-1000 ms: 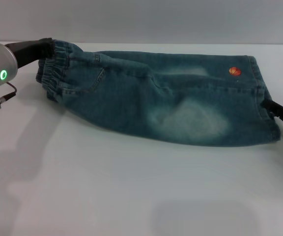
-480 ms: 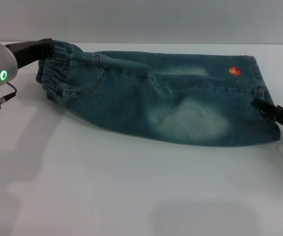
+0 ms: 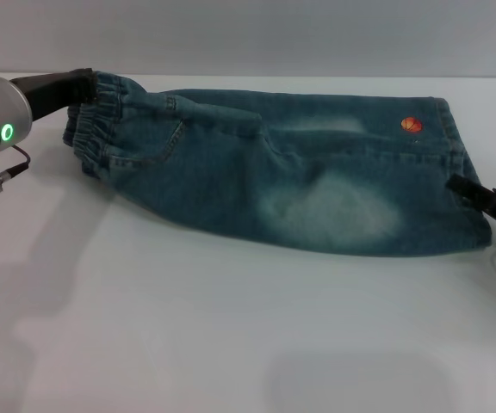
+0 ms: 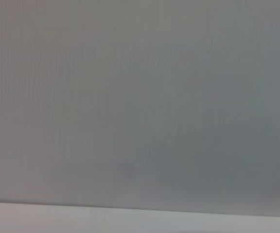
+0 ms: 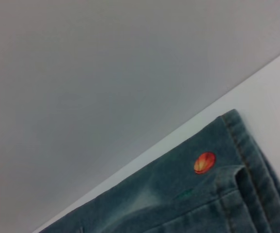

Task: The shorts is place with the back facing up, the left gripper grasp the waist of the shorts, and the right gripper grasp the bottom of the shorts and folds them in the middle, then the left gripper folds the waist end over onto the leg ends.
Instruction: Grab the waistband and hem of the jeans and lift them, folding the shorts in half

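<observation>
We see the white table (image 3: pixel 231 344) carrying the shorts (image 3: pixel 274 181), folded lengthwise, waist of the shorts (image 3: pixel 97 120) at our left. The left gripper (image 3: pixel 74 86) pinches that ruffled band. The right gripper (image 3: pixel 480 200) sits at the hem by the orange ball print (image 3: pixel 411 126); we cannot tell its fingers' state.

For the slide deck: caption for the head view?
Folded denim shorts on white table; left pincer at waistband, right pincer at leg hems.

left end effector (image 3: pixel 76 86) far-left; right end effector (image 3: pixel 489 200) low, right
</observation>
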